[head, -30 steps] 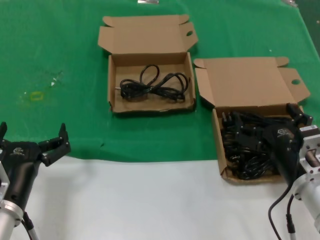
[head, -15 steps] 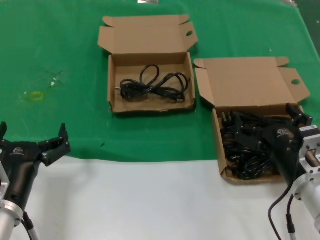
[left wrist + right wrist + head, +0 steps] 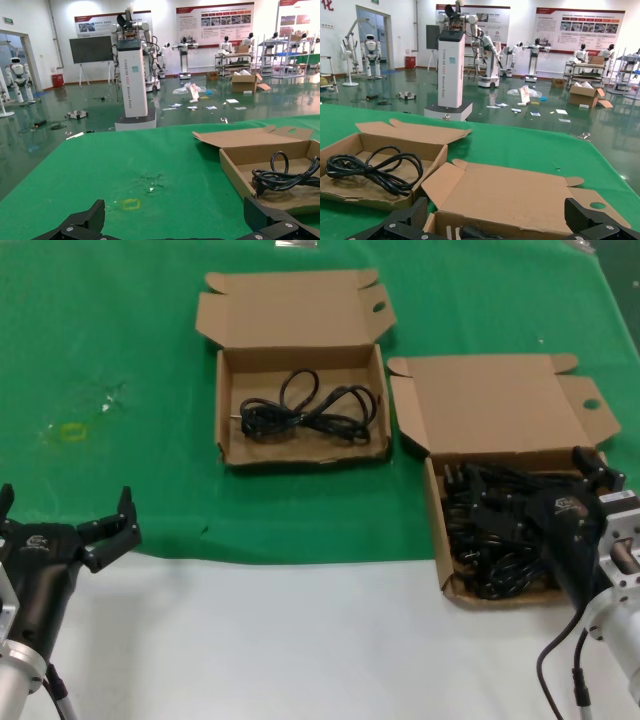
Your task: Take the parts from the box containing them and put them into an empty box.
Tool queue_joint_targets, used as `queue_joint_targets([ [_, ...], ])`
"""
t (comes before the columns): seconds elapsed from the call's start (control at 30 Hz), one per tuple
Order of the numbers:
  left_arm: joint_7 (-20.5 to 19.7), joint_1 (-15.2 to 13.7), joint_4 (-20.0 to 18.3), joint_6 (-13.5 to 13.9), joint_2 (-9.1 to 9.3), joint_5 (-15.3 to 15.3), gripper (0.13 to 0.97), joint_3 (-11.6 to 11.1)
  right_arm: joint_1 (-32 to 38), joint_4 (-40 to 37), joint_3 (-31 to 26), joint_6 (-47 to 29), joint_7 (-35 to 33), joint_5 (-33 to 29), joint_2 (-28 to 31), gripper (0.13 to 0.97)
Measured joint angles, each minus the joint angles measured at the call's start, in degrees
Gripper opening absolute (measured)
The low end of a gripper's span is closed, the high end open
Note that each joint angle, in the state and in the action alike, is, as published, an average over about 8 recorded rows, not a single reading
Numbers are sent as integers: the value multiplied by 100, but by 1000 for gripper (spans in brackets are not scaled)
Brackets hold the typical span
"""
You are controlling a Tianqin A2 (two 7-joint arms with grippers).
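Two brown cardboard boxes lie open on the green cloth. The right-hand box (image 3: 436, 530) holds a pile of black coiled cords (image 3: 490, 565). My right gripper (image 3: 535, 490) hangs open just over that pile, with nothing between its fingers; in the right wrist view it (image 3: 496, 207) faces that box's lid flap (image 3: 515, 192). The farther box (image 3: 222, 415) holds one looped cord (image 3: 305, 412), which also shows in the right wrist view (image 3: 370, 167) and the left wrist view (image 3: 285, 177). My left gripper (image 3: 65, 502) stands open and empty at the near left, far from both boxes.
The green cloth (image 3: 120, 330) ends at a white strip of table (image 3: 300, 640) in front. A small yellow mark (image 3: 72, 430) and some scuffs lie on the cloth at the left. Beyond the table is a hall floor with robots and stands.
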Motion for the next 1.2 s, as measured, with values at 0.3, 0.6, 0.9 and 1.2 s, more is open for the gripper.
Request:
queue_joint_targets([
  [0.3,0,0,0,0,0,0,966,0,0,0,0,0,0,0,0,966],
  [0.6,0,0,0,0,0,0,966,0,0,0,0,0,0,0,0,966],
  [0.9,0,0,0,0,0,0,966,0,0,0,0,0,0,0,0,966],
  [1.2,0,0,0,0,0,0,966,0,0,0,0,0,0,0,0,966],
])
